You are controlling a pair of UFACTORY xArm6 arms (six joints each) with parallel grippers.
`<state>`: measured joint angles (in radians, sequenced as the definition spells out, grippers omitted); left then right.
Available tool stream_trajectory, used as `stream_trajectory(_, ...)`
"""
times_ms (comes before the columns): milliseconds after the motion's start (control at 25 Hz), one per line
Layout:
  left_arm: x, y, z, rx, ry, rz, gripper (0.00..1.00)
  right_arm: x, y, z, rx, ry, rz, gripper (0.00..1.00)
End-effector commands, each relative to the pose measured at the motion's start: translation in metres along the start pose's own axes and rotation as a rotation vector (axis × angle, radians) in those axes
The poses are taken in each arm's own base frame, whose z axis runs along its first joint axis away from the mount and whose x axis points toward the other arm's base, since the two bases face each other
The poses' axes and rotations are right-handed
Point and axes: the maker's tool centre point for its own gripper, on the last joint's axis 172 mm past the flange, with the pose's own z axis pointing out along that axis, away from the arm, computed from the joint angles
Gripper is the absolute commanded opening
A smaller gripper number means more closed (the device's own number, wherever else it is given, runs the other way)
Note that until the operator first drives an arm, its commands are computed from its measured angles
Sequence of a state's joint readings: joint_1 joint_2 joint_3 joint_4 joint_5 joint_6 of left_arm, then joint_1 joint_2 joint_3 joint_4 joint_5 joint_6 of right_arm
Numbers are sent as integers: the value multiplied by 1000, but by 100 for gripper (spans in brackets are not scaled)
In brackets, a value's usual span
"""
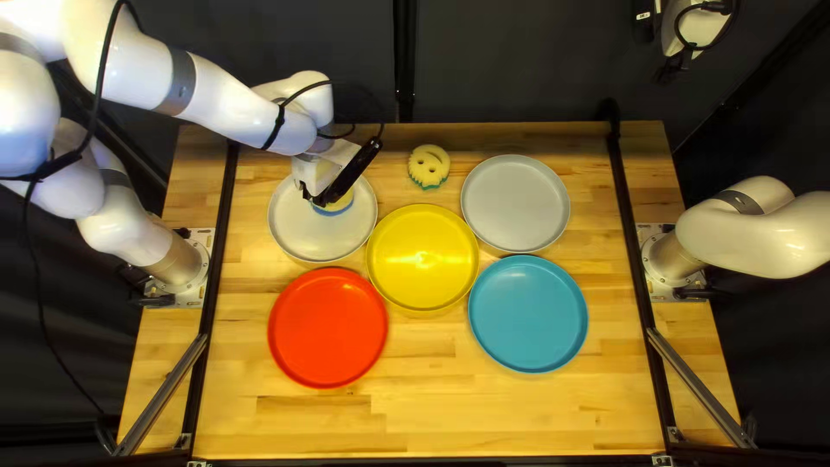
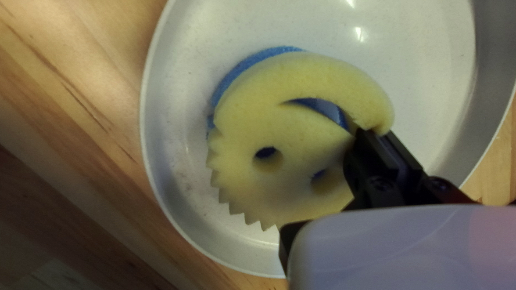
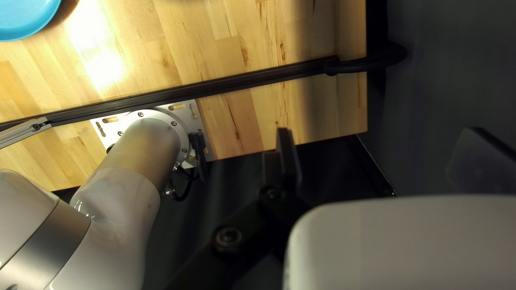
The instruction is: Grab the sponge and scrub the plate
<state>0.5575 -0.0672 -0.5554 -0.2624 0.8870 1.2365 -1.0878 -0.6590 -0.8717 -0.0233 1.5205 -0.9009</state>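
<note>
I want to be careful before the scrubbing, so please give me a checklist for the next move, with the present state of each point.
1. Left gripper shut on the sponge: ok, it pinches it near the edge.
2. Sponge within the rim of the white plate: ok.
3. Blue layer on the plate side: ok, the yellow face is toward the wrist camera.
4. Sponge pressed against the plate: cannot tell, the contact is hidden underneath.
5. White plate free of marks: not ok, faint specks show near its rim.
6. Right gripper away from the plates: ok, open and beyond the table's edge.
</note>
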Motion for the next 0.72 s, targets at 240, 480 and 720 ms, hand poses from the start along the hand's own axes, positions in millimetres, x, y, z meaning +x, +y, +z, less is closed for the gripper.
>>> stream_trajectory(240,-26,12,9,-17,-8,-22,0,0,0,0,0,0,0,100)
stream_trajectory(480,-13,10,11,-20,-8,-18,0,0,0,0,0,0,0,100)
stream_trajectory(720,17,-7,-2,-3,7,-2,0,0,0,0,0,0,0,100)
